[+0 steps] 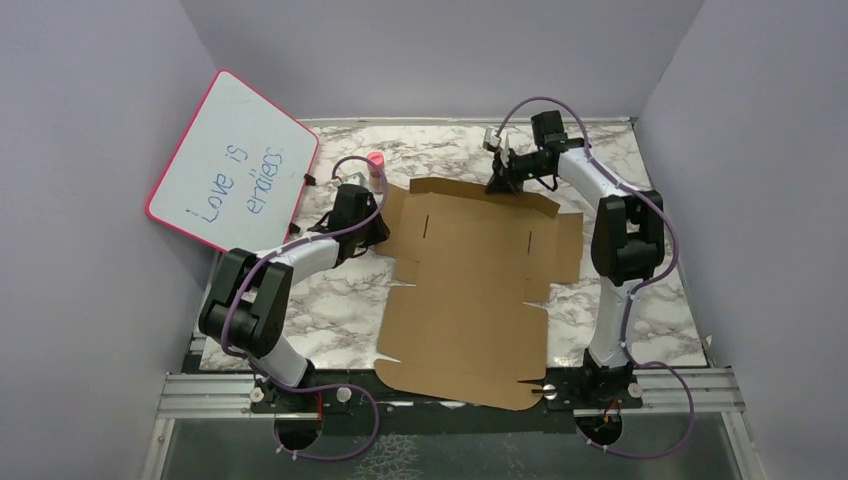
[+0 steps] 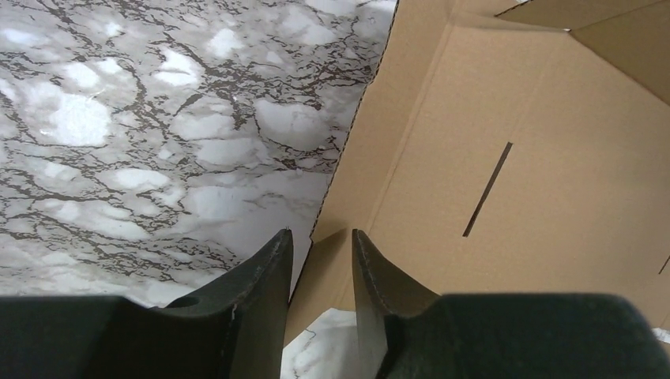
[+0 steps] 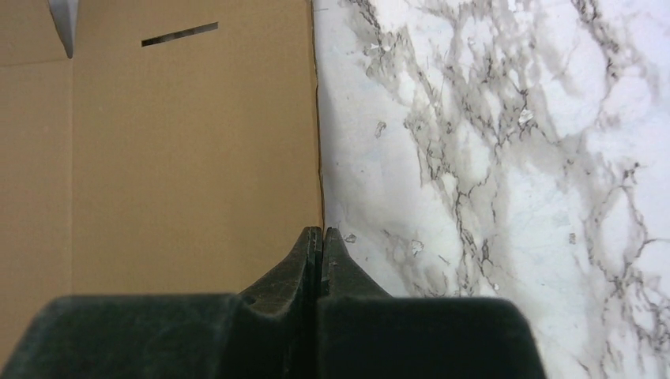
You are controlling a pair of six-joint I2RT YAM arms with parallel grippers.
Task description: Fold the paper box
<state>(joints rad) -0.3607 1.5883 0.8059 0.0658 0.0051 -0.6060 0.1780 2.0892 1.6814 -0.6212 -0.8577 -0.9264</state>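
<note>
The paper box (image 1: 470, 290) is a brown die-cut cardboard sheet lying mostly flat on the marble table, with its near edge over the table front. My left gripper (image 1: 383, 232) is at the sheet's left flap. In the left wrist view its jaws (image 2: 320, 233) stand open, with the raised edge of the flap (image 2: 569, 205) in the gap and touching neither finger. My right gripper (image 1: 498, 182) is at the sheet's far edge. In the right wrist view it (image 3: 321, 229) is shut, tips right at the edge of the cardboard (image 3: 190, 158), the edge pinched between them.
A pink-framed whiteboard (image 1: 235, 160) with writing leans against the left wall. A small pink-capped object (image 1: 376, 160) stands behind the left gripper. Grey walls close in the table on three sides. Metal rails (image 1: 690, 385) run along the near edge.
</note>
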